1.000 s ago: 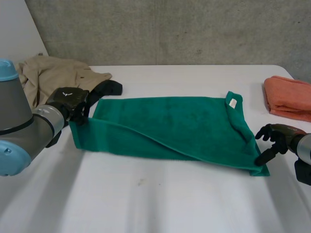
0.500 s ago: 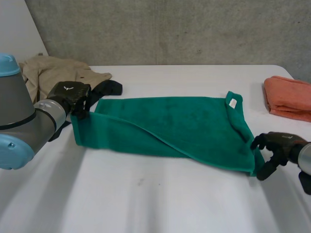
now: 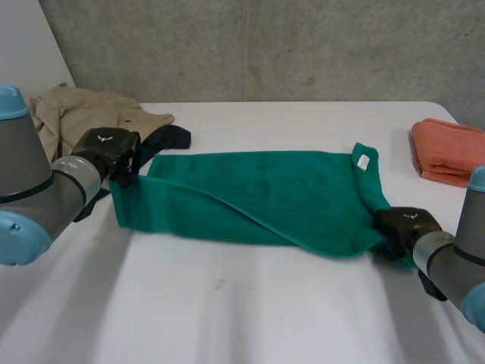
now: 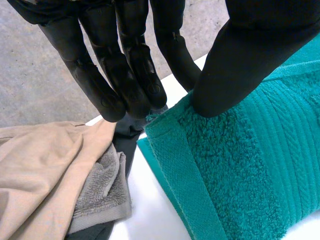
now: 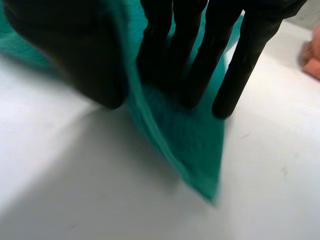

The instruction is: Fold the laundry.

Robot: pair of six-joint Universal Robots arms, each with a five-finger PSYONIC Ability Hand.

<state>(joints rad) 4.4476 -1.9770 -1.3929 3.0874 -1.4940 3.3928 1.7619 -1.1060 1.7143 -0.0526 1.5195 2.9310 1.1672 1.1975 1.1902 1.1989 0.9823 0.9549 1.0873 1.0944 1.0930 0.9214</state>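
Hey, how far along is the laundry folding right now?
Done: an orange towel lies folded on the right. In hand: the green towel, partly doubled over, with the left hand pinching its left corner and the right hand pinching its right corner. Left: finishing that fold, then the beige garment and grey towel heaped on the left.

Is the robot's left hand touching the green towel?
Touching. The left wrist view shows the left hand pinching a corner of the green towel.

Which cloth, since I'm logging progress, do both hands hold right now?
The green towel: the left hand pinches one end corner, the right hand the opposite end. The orange towel and beige garment lie untouched.
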